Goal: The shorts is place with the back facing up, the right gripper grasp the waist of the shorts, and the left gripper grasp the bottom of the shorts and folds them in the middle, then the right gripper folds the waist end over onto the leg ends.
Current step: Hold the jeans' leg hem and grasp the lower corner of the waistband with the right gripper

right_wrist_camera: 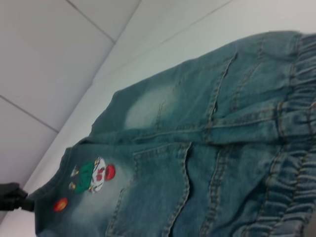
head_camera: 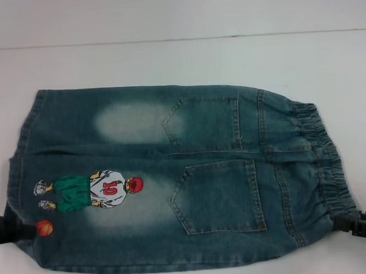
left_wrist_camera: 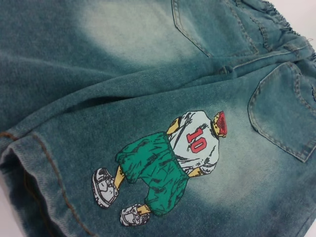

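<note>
The faded blue denim shorts (head_camera: 172,174) lie flat on the table, back up, with both patch pockets showing. The ruffled waist (head_camera: 327,167) is at the right and the leg hems (head_camera: 22,150) at the left. The embroidered player numbered 10 (head_camera: 91,191) and an orange ball (head_camera: 45,227) sit near the hems. My left gripper (head_camera: 0,229) is at the near corner of the hem, touching the denim; it is also in the right wrist view (right_wrist_camera: 12,196). My right gripper (head_camera: 364,226) is against the near end of the waistband. The left wrist view looks closely over the hem (left_wrist_camera: 34,168) and the player (left_wrist_camera: 168,163).
The shorts rest on a white table (head_camera: 167,59) whose far edge runs across the top of the head view. Beyond the table, the right wrist view shows a pale tiled surface (right_wrist_camera: 49,49).
</note>
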`<action>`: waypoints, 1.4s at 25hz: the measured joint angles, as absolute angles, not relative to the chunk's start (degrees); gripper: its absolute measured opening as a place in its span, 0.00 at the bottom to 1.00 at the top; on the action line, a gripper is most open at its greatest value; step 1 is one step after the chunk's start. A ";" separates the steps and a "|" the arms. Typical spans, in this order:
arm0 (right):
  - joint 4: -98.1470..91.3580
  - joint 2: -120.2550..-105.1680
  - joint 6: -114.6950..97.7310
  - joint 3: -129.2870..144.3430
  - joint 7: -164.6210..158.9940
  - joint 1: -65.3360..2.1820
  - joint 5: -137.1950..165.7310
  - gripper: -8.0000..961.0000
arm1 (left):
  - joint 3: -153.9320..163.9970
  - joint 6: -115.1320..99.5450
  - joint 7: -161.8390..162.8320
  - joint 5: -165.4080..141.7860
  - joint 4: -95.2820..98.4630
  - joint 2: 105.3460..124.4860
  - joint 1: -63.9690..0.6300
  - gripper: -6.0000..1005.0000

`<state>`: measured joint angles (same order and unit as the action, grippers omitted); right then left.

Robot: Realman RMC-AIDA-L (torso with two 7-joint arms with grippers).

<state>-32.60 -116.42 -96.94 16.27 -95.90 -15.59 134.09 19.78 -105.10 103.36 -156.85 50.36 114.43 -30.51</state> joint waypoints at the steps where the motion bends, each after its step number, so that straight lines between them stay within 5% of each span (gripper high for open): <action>1: -32.60 -116.39 -96.98 16.31 -95.88 -15.46 134.09 0.95 | 19.78 -105.12 103.36 -156.84 50.36 114.44 -30.51 0.03; 22: -32.64 -116.54 -97.41 16.04 -95.45 -15.92 134.08 0.94 | 19.77 -105.30 103.36 -156.13 50.36 114.51 -30.57 0.02; 35: -33.22 -116.30 -97.21 15.65 -95.82 -15.91 133.74 0.36 | 19.78 -105.29 103.36 -156.15 50.36 114.61 -30.60 0.03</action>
